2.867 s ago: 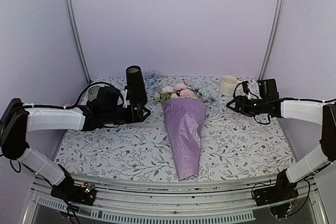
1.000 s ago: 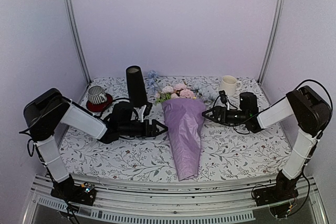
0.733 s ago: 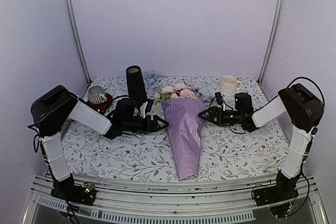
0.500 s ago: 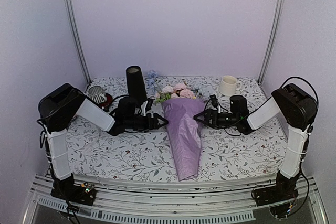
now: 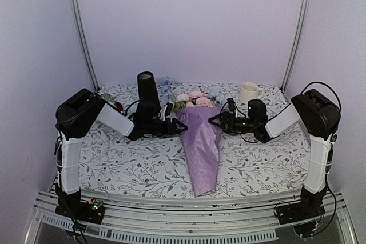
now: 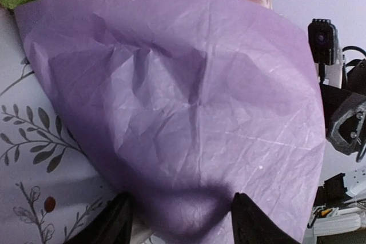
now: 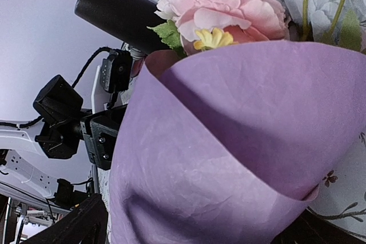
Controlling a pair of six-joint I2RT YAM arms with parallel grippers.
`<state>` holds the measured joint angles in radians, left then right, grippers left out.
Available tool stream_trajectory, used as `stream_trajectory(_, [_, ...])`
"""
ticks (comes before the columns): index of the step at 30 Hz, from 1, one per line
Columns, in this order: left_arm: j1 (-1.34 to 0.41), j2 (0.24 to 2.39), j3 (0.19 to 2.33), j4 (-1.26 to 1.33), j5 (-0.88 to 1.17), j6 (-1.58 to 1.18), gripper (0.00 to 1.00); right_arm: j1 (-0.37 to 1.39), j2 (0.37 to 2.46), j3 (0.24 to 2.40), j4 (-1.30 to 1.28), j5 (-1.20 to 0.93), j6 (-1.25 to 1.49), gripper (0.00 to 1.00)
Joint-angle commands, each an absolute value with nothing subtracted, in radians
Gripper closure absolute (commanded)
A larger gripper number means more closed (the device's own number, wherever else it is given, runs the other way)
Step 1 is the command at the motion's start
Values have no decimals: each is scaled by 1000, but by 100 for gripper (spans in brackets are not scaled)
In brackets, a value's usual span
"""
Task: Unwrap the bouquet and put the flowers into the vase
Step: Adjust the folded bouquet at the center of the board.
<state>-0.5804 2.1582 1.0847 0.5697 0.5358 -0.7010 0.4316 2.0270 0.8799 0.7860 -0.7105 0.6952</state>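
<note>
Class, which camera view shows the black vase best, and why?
The top external view: the black vase stands upright, nearly whole. The right wrist view shows only a slanted part of it behind the flowers. The left wrist view shows none of it.

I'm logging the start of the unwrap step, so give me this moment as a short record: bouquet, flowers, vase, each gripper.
bouquet: lying on the table, wrapped in lilac paper, narrow tip toward the arms
flowers: inside the wrap, heads out at the far end
vase: upright, left of the flower heads, no stems in it
left gripper: open, fingers astride the wrap's left edge
right gripper: open, at the wrap's right edge
mug: far right, apart from the bouquet
</note>
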Motion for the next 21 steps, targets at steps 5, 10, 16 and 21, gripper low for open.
stream_trajectory(5, [-588,2272,1217,561,599,-692,43,433,1977,818,827,-658,686,2])
stream_trajectory(10, [-603,2329,1307,505,608,-676,44,433,1953,784,830,-591,686,2])
stream_trajectory(16, [-630,2366,1366,500,623,-680,44,433,1903,742,820,-502,681,2])
stream_trajectory(21, [-635,2290,1290,522,542,-671,41,423,1854,713,800,-449,657,2])
